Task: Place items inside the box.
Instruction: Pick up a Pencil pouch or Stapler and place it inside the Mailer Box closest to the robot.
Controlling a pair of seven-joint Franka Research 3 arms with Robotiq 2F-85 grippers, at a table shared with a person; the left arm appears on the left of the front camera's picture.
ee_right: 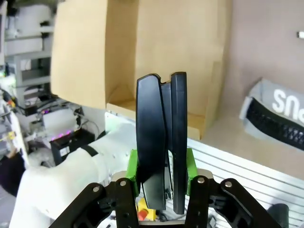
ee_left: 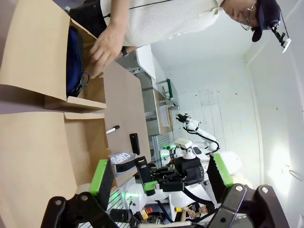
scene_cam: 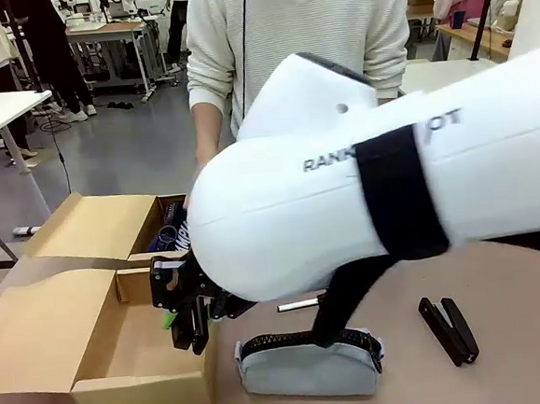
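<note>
My right gripper [scene_cam: 190, 311] [ee_right: 161, 173] is shut on a black stapler [ee_right: 161, 137] [scene_cam: 184, 332], held upright just above the near compartment of the open cardboard box [scene_cam: 96, 365] [ee_right: 142, 42]. A person's hand [ee_left: 107, 47] reaches into the far compartment, beside a dark blue white-lettered object [scene_cam: 170, 233] [ee_left: 73, 61]. The grey-blue zip pouch [scene_cam: 311, 363] [ee_right: 275, 114] lies right of the box, with the white marker [scene_cam: 301, 304] [ee_left: 112, 128] behind it. My left gripper [ee_left: 161, 173] is open and holds nothing. The yellow utility knife is out of view.
A second black stapler [scene_cam: 448, 328] [ee_left: 135, 143] lies on the table to the right. The box flaps [scene_cam: 94, 225] spread out to the left and back. The right arm's white link [scene_cam: 344, 196] hangs over the table's middle. The person [scene_cam: 294, 32] stands at the far side.
</note>
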